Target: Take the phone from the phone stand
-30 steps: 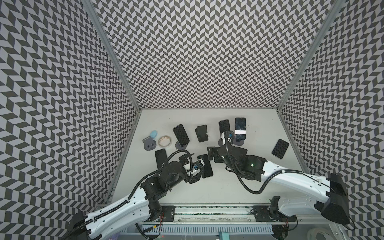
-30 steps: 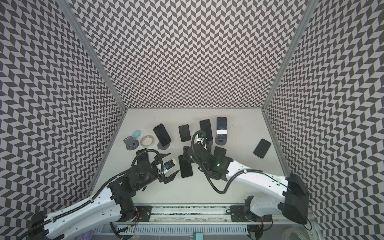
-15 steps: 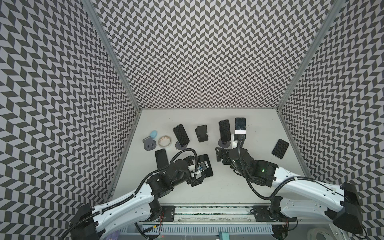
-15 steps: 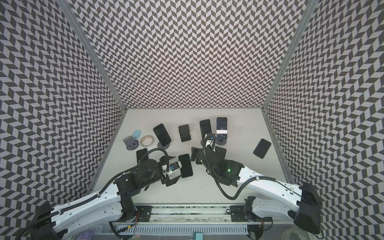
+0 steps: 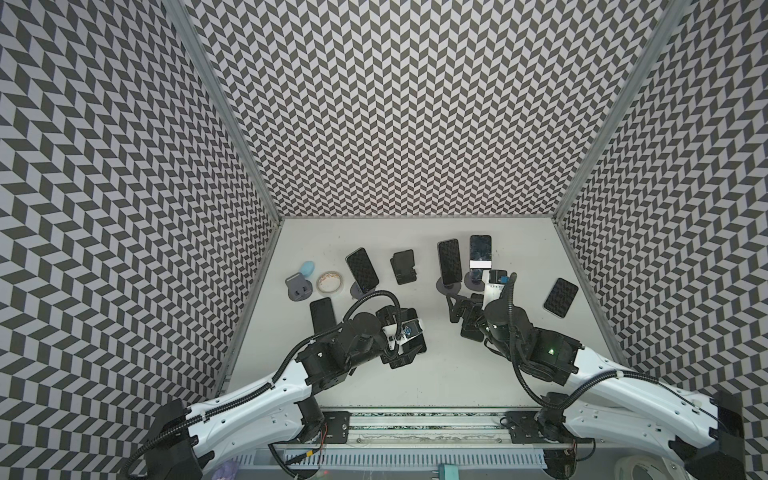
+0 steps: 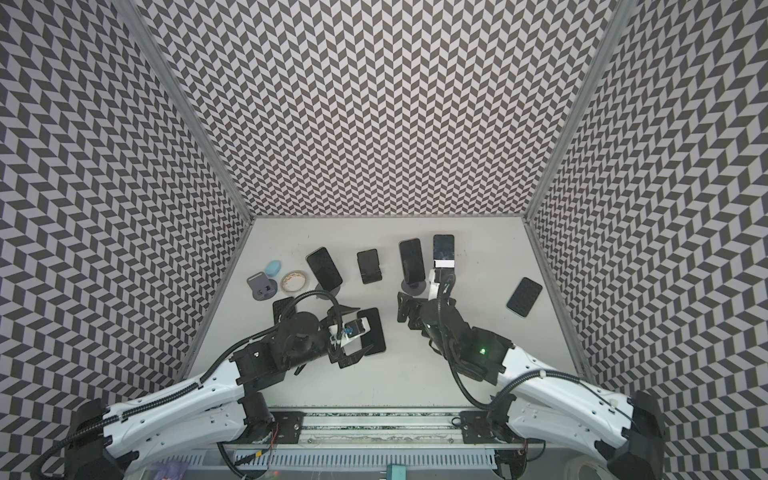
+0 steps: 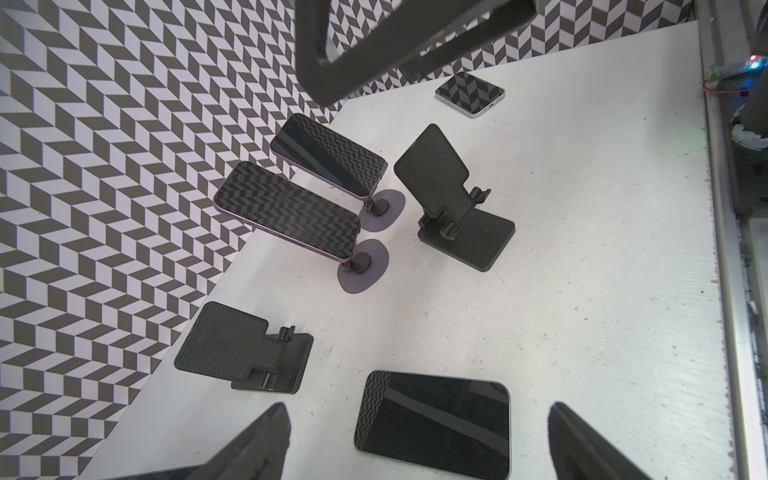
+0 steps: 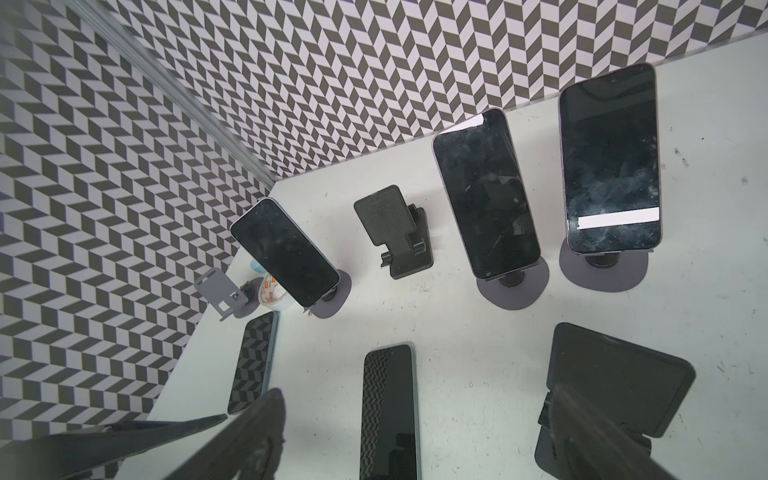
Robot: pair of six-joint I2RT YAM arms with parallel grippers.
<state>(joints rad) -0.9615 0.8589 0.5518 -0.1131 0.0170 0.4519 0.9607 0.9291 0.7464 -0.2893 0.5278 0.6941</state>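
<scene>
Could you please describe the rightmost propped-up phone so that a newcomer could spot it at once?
On the white table, a row of stands runs near the back wall. At that row's right end stands the phone on a round-based stand, right beside another propped phone. It alone carries a white strip across the lower part of its dark screen.

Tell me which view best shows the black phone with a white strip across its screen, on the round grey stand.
Right wrist view: the black phone with a white strip is large, facing the camera, strip plain. Both top views show it small. The left wrist view catches it slanted, wall reflected, strip unseen.
</scene>
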